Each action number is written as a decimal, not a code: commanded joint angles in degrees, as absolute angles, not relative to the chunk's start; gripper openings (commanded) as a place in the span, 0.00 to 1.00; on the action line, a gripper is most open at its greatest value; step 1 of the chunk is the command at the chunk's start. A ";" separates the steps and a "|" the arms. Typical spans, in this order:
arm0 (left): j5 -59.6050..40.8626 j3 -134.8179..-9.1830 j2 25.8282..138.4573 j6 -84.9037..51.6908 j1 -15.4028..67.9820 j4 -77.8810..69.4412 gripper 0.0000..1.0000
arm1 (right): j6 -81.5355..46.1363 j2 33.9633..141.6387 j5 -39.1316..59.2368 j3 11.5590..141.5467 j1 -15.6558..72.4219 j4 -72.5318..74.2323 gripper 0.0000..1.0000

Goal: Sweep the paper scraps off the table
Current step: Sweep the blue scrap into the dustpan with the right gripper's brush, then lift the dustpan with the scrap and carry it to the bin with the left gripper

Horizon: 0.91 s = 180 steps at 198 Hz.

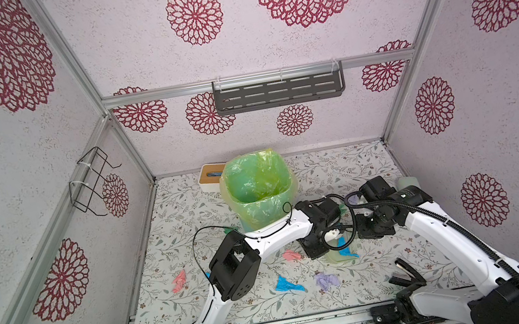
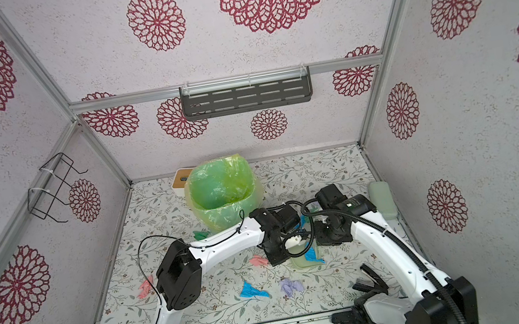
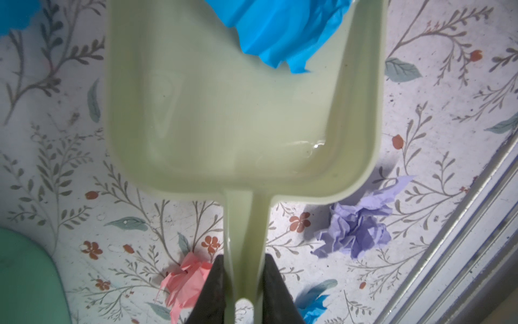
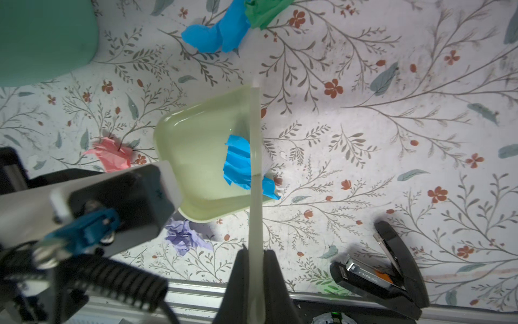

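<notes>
Left pincer [image 3: 244, 269] clamps dustpan [image 3: 224, 112], right pincer [image 4: 255, 258] grips brush [image 4: 255, 224] — one blue scrap [image 4: 238, 160] in; pink scrap [image 4: 112, 157], lilac scrap [image 4: 182, 235] lower-left unswept.

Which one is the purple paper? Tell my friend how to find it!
Start at the green-lined bin at the back of the table and come toward the near edge, past the pale green dustpan. There the lilac scrap lies, between a blue scrap and the black stapler. Unlike its blue neighbour, it is lilac and scrunched into a ball.
</notes>
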<state>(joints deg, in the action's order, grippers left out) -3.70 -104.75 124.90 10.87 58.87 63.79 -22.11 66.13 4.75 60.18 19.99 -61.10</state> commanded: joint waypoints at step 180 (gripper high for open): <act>0.39 -88.24 101.90 6.42 58.53 43.15 0.03 | -18.47 60.87 2.45 76.82 2.38 -67.38 0.00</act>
<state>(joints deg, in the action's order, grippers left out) -0.56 -88.60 105.75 7.05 58.72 46.15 -19.99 61.73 2.02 75.64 3.81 -67.96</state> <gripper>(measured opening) 0.210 0.099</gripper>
